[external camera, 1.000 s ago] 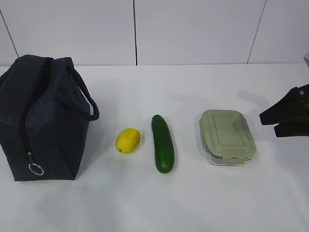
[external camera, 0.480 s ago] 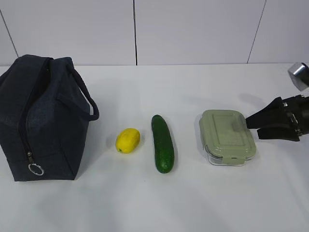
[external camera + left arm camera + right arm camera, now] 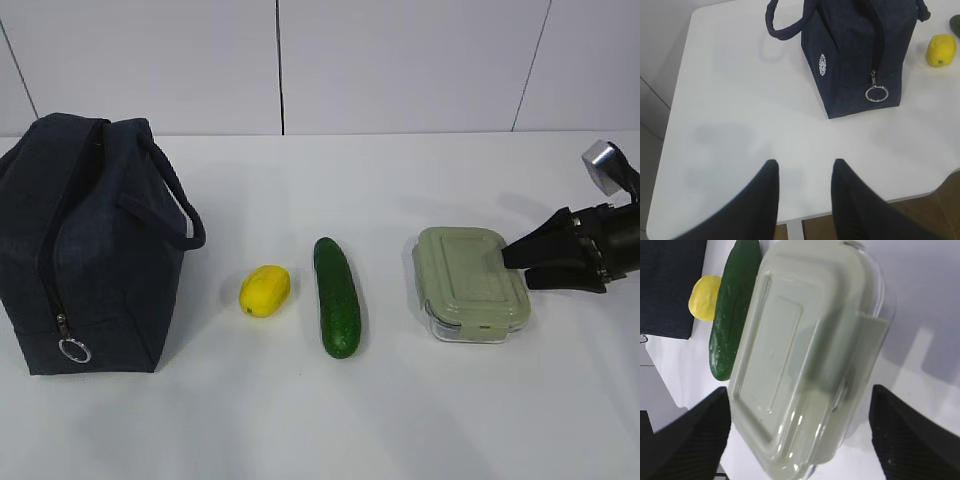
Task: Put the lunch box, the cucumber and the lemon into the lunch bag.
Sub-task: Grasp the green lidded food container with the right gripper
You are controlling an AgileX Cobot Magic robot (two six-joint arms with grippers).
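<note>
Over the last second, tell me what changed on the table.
The right gripper moved leftward, its open fingers now reaching the lunch box at its right end. Nothing is grasped yet. The lunch box, cucumber, lemon and lunch bag stayed put.

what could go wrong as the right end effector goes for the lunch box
1. The right end effector is open and approaching the lunch box from its right end; its smooth lid and clear walls might slip in the grip.
2. The cucumber lies just left of the box, so a push could shove the box into it and roll it toward the lemon.
3. The lunch bag looks unzipped, but the box may not fit in easily.
</note>
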